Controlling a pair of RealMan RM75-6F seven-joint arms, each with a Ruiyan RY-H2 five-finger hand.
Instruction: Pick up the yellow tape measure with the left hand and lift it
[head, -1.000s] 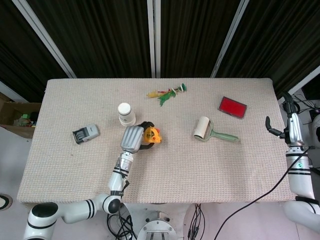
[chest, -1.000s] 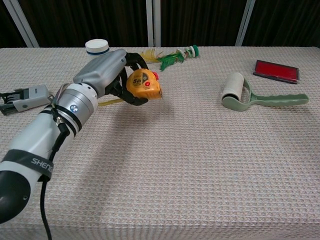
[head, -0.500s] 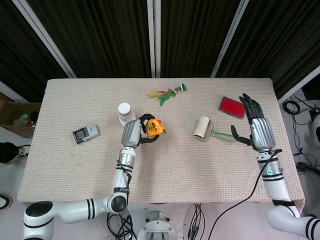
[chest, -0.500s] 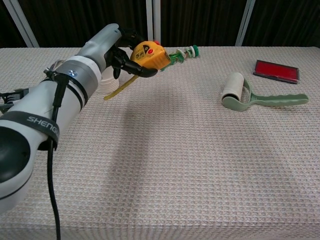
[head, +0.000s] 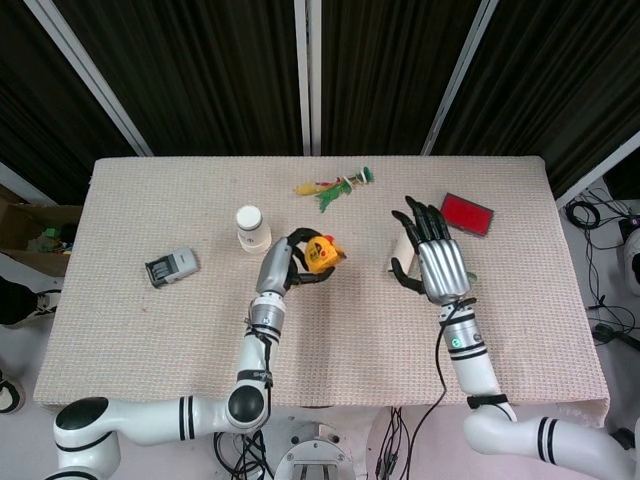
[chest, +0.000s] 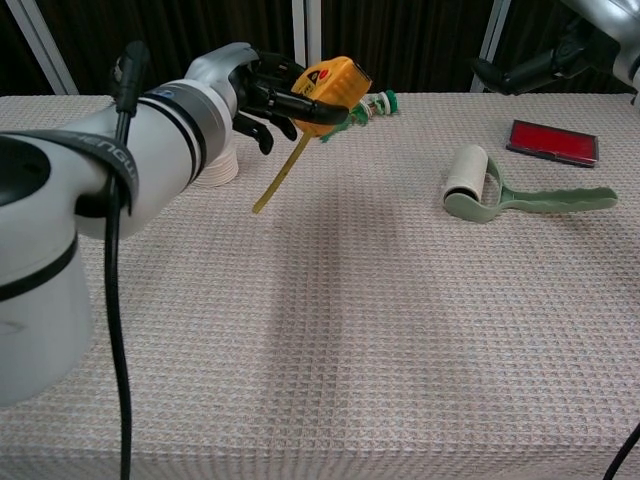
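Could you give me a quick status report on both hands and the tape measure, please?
Left hand holds tape measure, lifted off the table. Right hand open, above lint roller. Nothing in the way.

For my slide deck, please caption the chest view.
Left hand lifts the yellow tape measure off the table, its blade dangling.

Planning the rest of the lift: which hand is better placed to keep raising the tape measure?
Left. The left hand already grips the tape measure above the table, its tape dangling. The right hand hovers open over the lint roller, holding nothing.
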